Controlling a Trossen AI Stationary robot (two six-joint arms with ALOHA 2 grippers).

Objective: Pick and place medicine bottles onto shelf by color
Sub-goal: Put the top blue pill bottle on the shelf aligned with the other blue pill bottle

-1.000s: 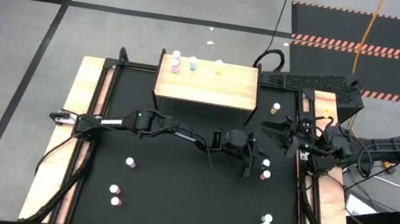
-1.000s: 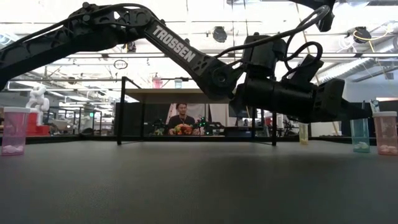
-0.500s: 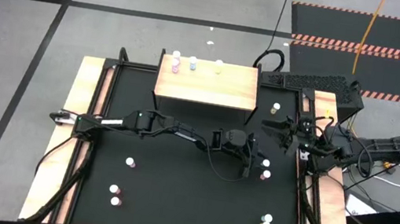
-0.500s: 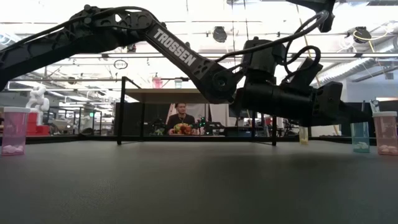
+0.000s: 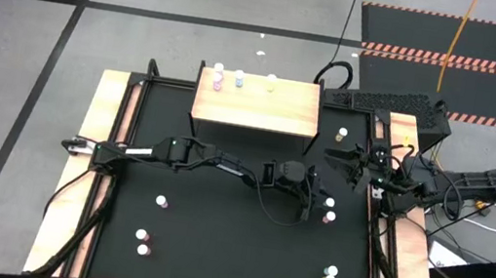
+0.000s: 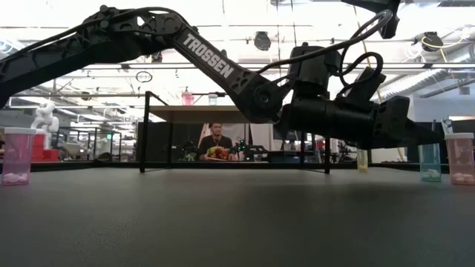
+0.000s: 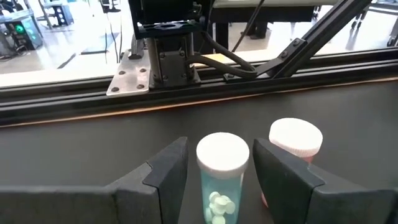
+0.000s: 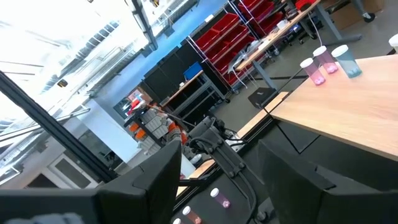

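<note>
Two fingers of the left gripper (image 7: 219, 171) straddle a blue bottle (image 7: 222, 177), not clamped; right gripper (image 8: 217, 168) gapes empty.

Black table top (image 5: 211, 252), scattered medicine bottles (image 5: 160, 202), shelf (image 5: 255, 111) carrying four bottles (image 5: 238, 79)

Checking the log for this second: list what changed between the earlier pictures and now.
Little changed. In the low view the left arm's wrist shifted slightly between the first picture and the next, then held. The left pincer straddles the blue bottle beside the pink bottle, jaws apart. Right pincer, shelf and the remaining bottles stayed put.
</note>
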